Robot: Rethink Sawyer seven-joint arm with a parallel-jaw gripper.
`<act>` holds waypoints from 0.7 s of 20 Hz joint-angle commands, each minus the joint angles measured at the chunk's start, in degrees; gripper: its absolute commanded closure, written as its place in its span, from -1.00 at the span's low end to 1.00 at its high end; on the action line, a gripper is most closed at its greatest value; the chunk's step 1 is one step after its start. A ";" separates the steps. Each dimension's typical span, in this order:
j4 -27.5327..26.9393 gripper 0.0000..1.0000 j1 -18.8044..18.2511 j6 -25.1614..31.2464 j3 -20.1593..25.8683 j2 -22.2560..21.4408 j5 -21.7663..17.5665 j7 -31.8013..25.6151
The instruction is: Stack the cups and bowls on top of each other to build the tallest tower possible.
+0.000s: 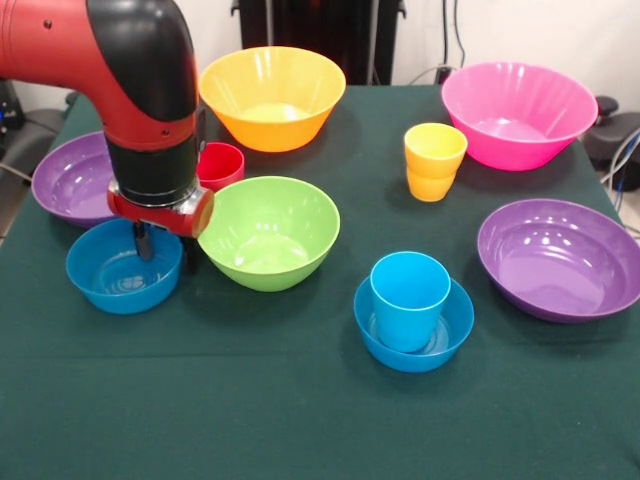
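My gripper [168, 250] hangs low at the left, open. One finger is inside a small blue bowl [105, 275] and the other is just outside its right rim, beside the lime green bowl [268, 232]. The red cup [224, 164] stands behind the gripper, partly hidden by the arm. A blue cup [410, 296] stands upright in a second small blue bowl [456, 328] at the front centre. The yellow-orange cup [434, 160] stands alone further back. The large orange-yellow bowl [272, 95] and large pink bowl [518, 112] sit at the back.
One wide purple bowl [68, 180] lies at the left edge, partly behind the arm. Another purple bowl [560, 258] lies at the right edge. A dark green cloth [300, 420] covers the table.
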 commanded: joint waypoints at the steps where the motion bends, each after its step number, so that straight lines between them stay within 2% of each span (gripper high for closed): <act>1: 2.17 -1.00 -0.34 -7.55 3.39 4.29 -0.63 0.85; 6: 2.02 -1.00 -0.78 -7.93 4.21 4.44 -0.38 -0.17; 14: -1.02 -1.00 -1.75 -4.34 6.55 5.11 1.23 -3.55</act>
